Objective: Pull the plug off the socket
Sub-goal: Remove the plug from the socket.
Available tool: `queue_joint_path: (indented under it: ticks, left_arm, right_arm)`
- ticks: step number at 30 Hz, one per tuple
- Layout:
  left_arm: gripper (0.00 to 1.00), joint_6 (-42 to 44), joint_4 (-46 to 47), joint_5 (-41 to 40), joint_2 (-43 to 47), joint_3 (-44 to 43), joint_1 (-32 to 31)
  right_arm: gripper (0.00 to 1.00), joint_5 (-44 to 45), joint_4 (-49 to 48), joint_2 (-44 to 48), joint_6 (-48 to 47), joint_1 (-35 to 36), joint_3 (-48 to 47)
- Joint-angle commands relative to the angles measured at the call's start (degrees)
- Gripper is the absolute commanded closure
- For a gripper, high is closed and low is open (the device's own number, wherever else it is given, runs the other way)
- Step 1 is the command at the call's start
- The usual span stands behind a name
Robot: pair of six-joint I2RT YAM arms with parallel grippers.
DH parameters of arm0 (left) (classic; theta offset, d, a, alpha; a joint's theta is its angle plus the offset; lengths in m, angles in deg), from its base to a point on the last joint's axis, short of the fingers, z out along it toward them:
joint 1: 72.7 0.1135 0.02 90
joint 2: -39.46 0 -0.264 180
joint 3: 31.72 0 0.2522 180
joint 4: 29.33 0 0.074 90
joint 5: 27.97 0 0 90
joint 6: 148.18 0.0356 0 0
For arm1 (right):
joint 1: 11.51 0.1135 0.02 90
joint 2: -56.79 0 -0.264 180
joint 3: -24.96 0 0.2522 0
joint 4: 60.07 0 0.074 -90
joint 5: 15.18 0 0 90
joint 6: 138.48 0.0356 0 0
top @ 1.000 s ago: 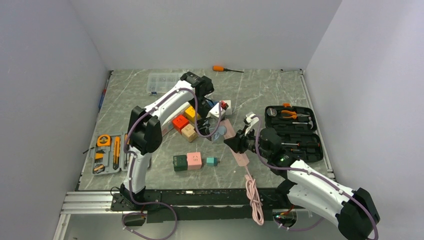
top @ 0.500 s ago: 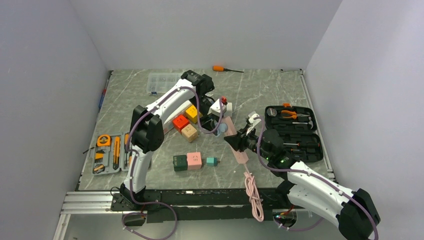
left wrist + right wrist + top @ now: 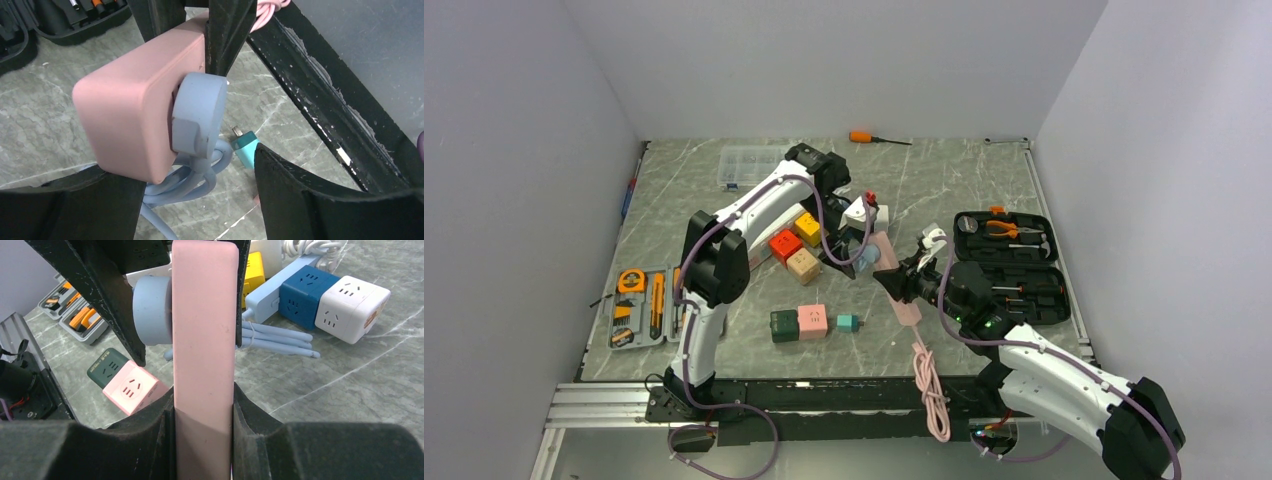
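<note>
Pale-blue round plug (image 3: 197, 112) in pink socket (image 3: 203, 315), R pincer (image 3: 202, 392) clamping socket, L pincer (image 3: 195, 170) spread apart.

top cam: left arm (image 3: 754, 205) is climbing from its base toward 12 o'clock, forearm running out toward 2, wrist folding back down toward 5. left gripper (image 3: 849, 250) is hanging there with its 2 fingers (image 3: 320, 200) spread wide. right arm (image 3: 1064, 385) is lying low, stretching from its base toward 4 o'clock, forearm running back toward 10. right gripper (image 3: 888, 284) is sitting near the left one, its 2 fingers (image 3: 125, 450) pinching tight on both broad faces of the pink strip (image 3: 202, 340).
</note>
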Motion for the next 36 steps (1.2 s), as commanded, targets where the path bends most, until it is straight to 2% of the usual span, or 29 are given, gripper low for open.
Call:
queue_joint_path:
  ticks: [1, 5, 8, 13, 23, 26, 29, 30, 31, 32, 36]
  left_arm:
    - [0.25, -2.85, -1.62, 5.97, 1.69, -2.51, -0.45]
    - [0.38, -5.90, -1.61, 9.40, 1.66, -1.50, 0.12]
    - [0.44, -8.30, -1.67, 12.65, 1.70, -0.81, 1.07]
    - [0.45, -8.88, -1.63, 15.35, 2.11, 0.36, 1.43]
    - [0.47, -7.55, -1.67, 15.12, 1.07, 2.26, -1.77]
    - [0.51, -6.66, -1.65, 14.07, 1.02, 3.52, -1.88]
    - [0.59, -6.85, -1.64, 13.01, 0.37, 4.02, -1.94]
    - [0.68, -6.77, -1.65, 12.74, 0.18, 4.05, -1.89]
    - [0.93, -6.54, -1.54, 12.40, -0.07, 3.75, -1.96]
    - [1.00, -6.86, -1.56, 12.24, -0.40, 3.19, -1.98]
    - [1.00, -6.97, -1.54, 12.14, -0.71, 2.47, -2.00]
  right_arm:
    - [1.00, 2.39, -12.76, 2.42, -1.77, 0.24, -1.65]
    - [1.00, 5.13, -12.73, 4.12, -2.33, 0.32, -0.42]
    - [1.00, 5.74, -13.07, 4.71, -2.29, 0.24, 0.32]
    - [1.00, 3.95, -13.44, 3.95, -1.92, 0.19, 0.26]
    - [1.00, 2.62, -16.51, 2.74, -1.30, 0.26, -0.01]
    - [1.00, 2.78, -16.68, 2.98, -1.40, 0.23, -0.23]
    - [1.00, 2.48, -16.68, 3.23, -1.54, 0.23, -0.59]
    - [1.00, 2.29, -16.52, 3.11, -1.67, 0.16, -0.80]
    - [1.00, 2.18, -16.43, 2.90, -1.61, 0.27, -0.88]
    - [1.00, 2.06, -16.58, 2.77, -1.40, 0.14, -0.77]
    - [1.00, 1.66, -17.00, 2.32, -0.80, 0.13, -0.36]
